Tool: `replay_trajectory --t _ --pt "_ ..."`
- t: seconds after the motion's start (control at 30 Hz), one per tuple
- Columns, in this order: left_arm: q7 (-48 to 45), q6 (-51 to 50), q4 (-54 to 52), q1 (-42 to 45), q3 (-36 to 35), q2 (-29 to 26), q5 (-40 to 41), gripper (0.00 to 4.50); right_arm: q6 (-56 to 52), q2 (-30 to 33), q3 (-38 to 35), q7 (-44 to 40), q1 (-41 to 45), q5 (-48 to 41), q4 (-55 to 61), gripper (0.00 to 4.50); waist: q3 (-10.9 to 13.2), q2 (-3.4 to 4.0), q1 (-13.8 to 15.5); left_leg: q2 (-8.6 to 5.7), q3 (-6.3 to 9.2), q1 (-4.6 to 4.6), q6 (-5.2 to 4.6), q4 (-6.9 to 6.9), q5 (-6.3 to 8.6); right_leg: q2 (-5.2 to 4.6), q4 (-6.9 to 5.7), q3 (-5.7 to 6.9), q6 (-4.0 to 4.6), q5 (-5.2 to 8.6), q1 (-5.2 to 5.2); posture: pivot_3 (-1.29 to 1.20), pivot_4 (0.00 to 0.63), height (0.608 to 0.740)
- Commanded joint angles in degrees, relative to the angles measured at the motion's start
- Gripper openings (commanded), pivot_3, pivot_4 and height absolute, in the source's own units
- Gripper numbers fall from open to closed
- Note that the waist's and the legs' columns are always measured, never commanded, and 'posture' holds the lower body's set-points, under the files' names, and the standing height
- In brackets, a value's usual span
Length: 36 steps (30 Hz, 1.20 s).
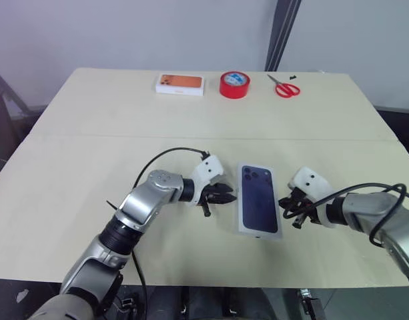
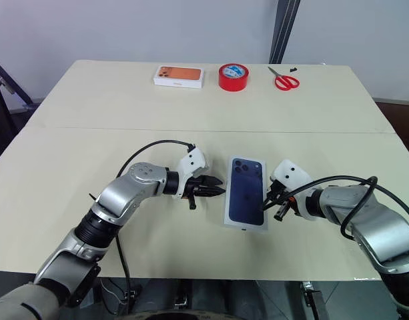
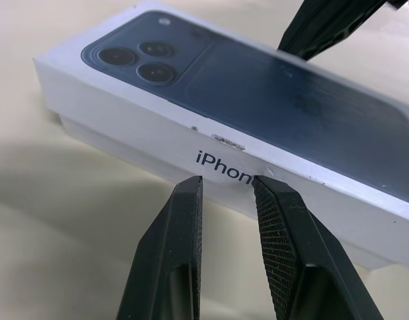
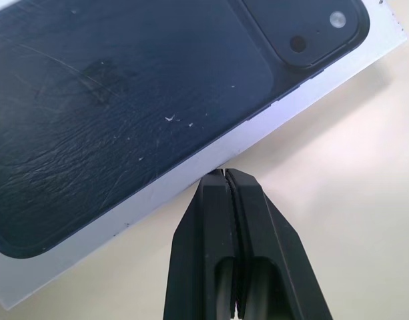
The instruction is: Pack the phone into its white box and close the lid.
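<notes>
The white box [image 1: 259, 199] lies flat at the middle of the table with its lid on; the lid top bears a dark navy phone picture with a camera cluster at the far corner. The phone itself is hidden. In the left wrist view the lid's side [image 3: 157, 117] reads "iPhone" and sits over the base. My left gripper [image 1: 229, 197] points at the box's left long side, just short of it, open a little, with nothing between its fingers [image 3: 184, 220]. My right gripper [image 4: 225, 173] is shut, its tips at the box's right long edge [image 4: 191, 170].
Along the table's far edge sit a white box printed with an orange phone [image 1: 180, 84], a red tape roll [image 1: 234, 85] and red-handled scissors [image 1: 284, 87]. A seam [image 1: 91, 137] runs across the tabletop. The front edge lies close below the arms.
</notes>
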State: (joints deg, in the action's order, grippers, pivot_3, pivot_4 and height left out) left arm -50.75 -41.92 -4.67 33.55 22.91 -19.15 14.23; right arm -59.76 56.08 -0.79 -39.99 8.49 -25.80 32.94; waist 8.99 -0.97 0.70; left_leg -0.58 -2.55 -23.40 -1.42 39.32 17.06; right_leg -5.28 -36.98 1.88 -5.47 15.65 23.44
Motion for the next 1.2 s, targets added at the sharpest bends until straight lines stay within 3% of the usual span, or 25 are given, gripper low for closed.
replay_trajectory --t 0.03,0.83,1.07,1.2 --pt "0.05 0.54 -0.98 0.1 -0.07 0.35 0.21 1.27 0.33 0.0 -1.76 -0.73 0.37 -1.3 2.52 0.04 0.0 0.0 0.0 0.0 0.0 0.0 0.0 0.0 0.0 0.0 0.0 0.0 0.0 0.0 0.0 0.0 0.15 0.719" --pt "1.45 2.05 2.42 -0.38 -1.7 -0.74 -1.18 1.27 1.17 1.51 -1.94 -1.9 -0.14 -0.92 3.07 0.04 0.0 0.0 0.0 0.0 0.0 0.0 0.0 0.0 0.0 -0.02 0.0 0.0 0.0 0.0 0.0 0.0 0.15 0.719" --pt "4.61 0.5 3.62 3.87 -10.93 3.71 4.34 1.27 1.08 1.78 -2.17 -2.15 -0.13 -0.94 3.21 0.04 0.01 -0.01 0.04 0.0 0.0 -0.02 0.0 0.0 0.0 -0.02 0.0 0.0 0.0 0.0 0.02 0.0 0.15 0.719" --pt "5.59 0.59 5.06 6.98 -10.83 6.4 4.25 1.27 1.22 1.9 -2.18 -2.43 -0.1 -0.75 2.83 0.04 0.0 -0.01 0.09 -0.01 0.0 -0.03 0.0 0.0 0.0 -0.02 0.01 0.0 -0.01 0.0 0.01 0.0 0.15 0.719"
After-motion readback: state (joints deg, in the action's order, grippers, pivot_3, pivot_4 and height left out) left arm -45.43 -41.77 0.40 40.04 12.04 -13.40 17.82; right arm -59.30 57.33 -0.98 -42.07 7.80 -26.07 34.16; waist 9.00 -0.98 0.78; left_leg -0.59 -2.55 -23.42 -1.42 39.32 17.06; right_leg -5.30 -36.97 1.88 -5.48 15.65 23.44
